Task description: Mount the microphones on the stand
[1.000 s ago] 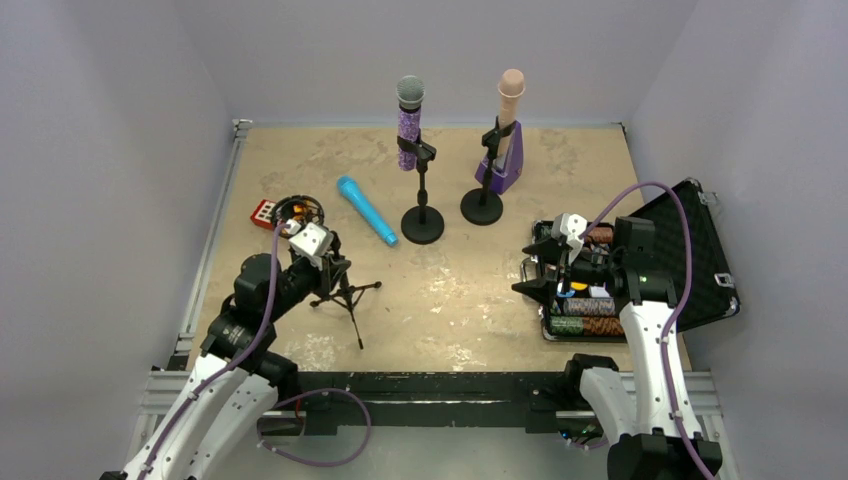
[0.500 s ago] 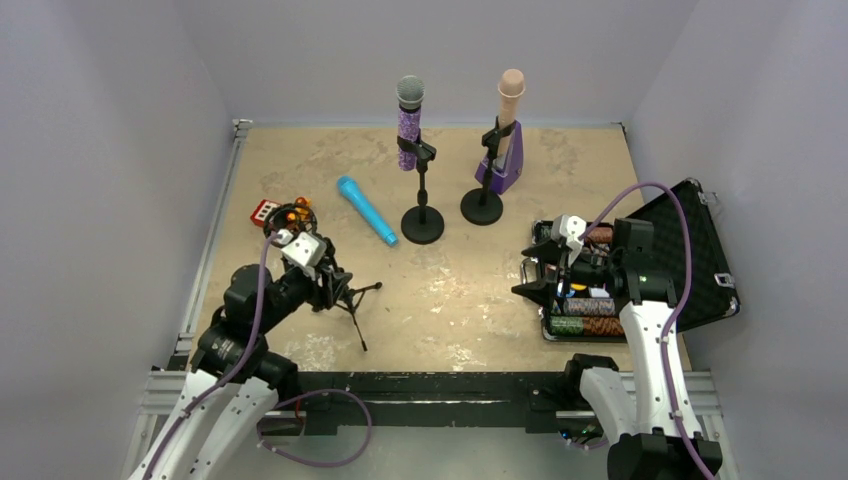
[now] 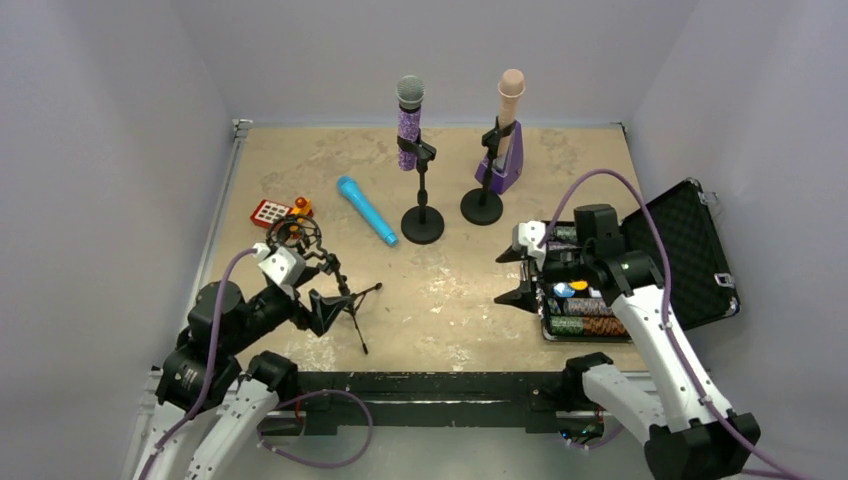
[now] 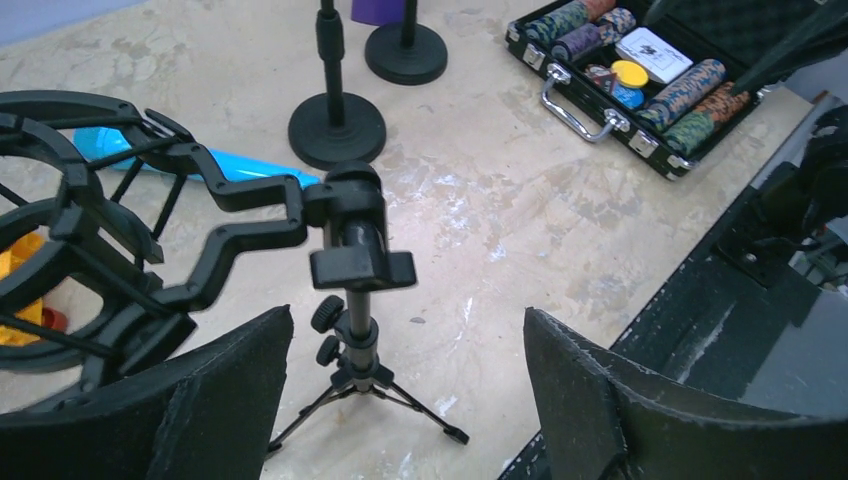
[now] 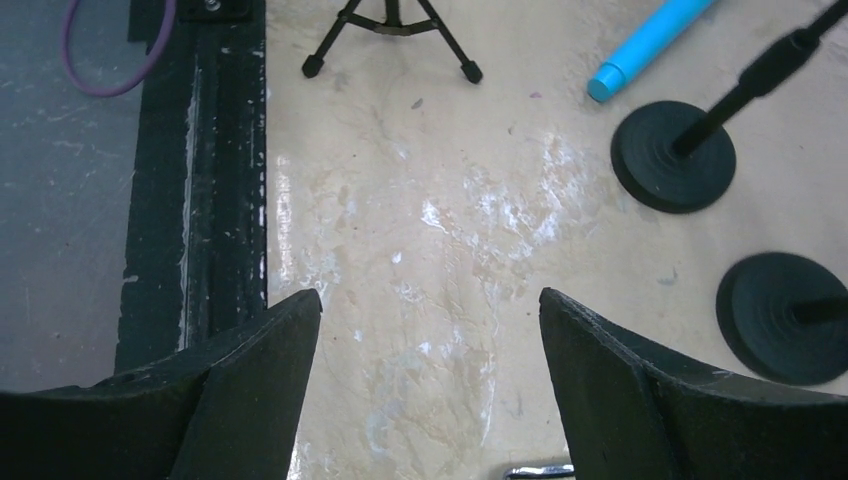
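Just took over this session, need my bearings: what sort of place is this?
Probably a lab test cell, not a real studio: plain pale walls box in a scuffed beige tabletop, a black mounting rail lines its near edge, and unrelated props share it: microphone stands and a poker chip case.

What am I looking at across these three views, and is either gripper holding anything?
Two robot arms are bolted at the near edge of the table. The top view looks down from behind them; the other two come from a camera on each wrist. The left gripper is open before a small tripod stand; the right gripper is open above bare table. Neither holds anything. The purple microphone and pink microphone stand clipped upright; the sky-blue microphone lies flat.
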Controlling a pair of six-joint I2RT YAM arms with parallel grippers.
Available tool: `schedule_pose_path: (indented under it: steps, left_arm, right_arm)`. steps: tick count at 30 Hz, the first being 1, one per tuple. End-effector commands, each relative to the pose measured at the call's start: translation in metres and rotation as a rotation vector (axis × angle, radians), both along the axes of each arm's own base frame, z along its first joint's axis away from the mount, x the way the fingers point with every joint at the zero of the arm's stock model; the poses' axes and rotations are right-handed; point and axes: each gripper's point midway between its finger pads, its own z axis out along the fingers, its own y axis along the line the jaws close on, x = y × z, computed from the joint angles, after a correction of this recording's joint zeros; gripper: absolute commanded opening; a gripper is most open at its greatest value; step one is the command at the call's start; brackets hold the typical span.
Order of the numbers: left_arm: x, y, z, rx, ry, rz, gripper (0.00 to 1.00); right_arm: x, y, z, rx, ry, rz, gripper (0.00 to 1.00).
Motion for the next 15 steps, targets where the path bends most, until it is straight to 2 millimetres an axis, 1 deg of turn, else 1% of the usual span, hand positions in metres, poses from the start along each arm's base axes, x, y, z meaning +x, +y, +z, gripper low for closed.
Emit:
schedule_pose_path:
  steps: [1,4,7,9,10,13,15]
  left_arm:
    - [-0.029,-0.005,0.015,-0.064,-0.011,-0.082,0.89]
    - [-0.042,-0.008,0.022,-0.09,-0.013,-0.124,0.9]
    - [-0.052,-0.009,0.032,-0.119,-0.033,-0.149,0.9]
    - [-0.056,-0.006,0.038,-0.141,-0.023,-0.131,0.92]
    - [-0.059,-0.005,0.042,-0.142,-0.016,-0.13,0.93]
    - [-0.067,-0.003,0.052,-0.155,0.0,-0.126,0.93]
    - [-0.071,0.003,0.055,-0.15,0.013,-0.101,0.93]
  right_arm:
    - [0.017,0.022,0.015,-0.109,-0.077,0.013,0.83]
    - [0.022,0.048,0.016,-0.152,-0.072,0.053,0.82]
    - [0.037,0.078,0.017,-0.182,-0.088,0.036,0.82]
    - [0.047,0.1,0.019,-0.187,-0.097,0.012,0.82]
    - [0.059,0.111,0.02,-0.197,-0.108,-0.019,0.82]
    - [0.081,0.147,0.024,-0.202,-0.131,-0.069,0.83]
    - [0.099,0.171,0.019,-0.224,-0.139,-0.125,0.83]
